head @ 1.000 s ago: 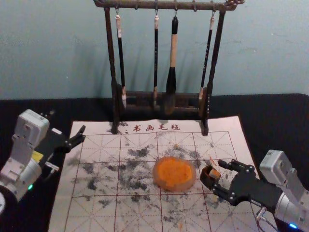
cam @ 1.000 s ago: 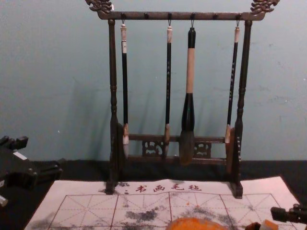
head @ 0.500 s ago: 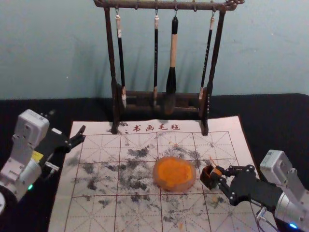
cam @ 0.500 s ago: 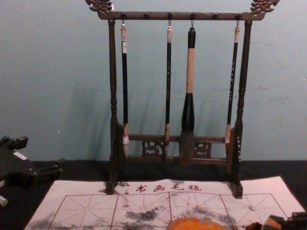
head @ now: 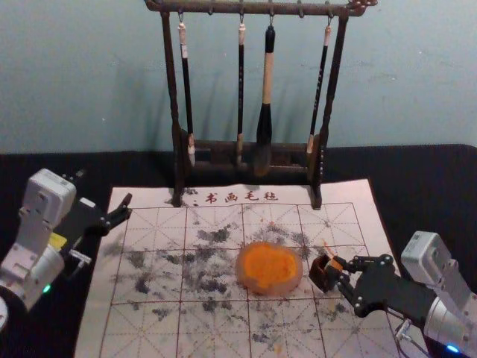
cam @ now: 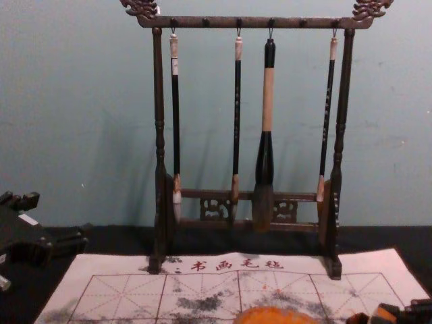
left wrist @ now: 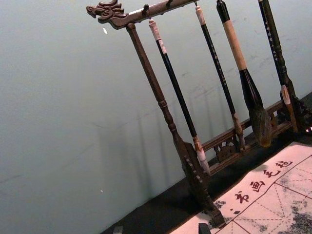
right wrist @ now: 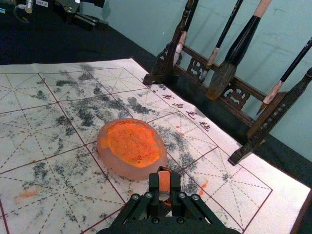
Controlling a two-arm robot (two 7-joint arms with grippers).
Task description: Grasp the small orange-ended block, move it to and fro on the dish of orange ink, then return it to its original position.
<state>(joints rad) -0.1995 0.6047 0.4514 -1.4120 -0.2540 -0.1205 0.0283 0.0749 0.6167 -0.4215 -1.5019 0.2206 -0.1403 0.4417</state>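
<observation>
The small block point(right wrist: 164, 181) is between the fingers of the right gripper point(head: 337, 271), which are narrow, closed on its sides, at the robot's right of the dish point(right wrist: 122, 167). The right wrist view gives the block's orange face, with a pale band below it and a dark edge above; the head view gives instead a slanting orange strip, and beside it a dark brown holder point(head: 321, 277). The fingers cover the block's sides, and whether it touches the holder I cannot tell. Orange ink point(right wrist: 132, 141) lies in the round, translucent dish on the grid mat point(head: 149, 321), which is smudged with black. Behind stands a wooden rack point(head: 171, 82), one thick brush point(head: 267, 82) and three slimmer brushes point(head: 188, 104) hanging from it. The left gripper point(head: 104, 186) is parked by the mat's left edge, over the black-covered counter point(head: 432, 186), fingers wide apart.
</observation>
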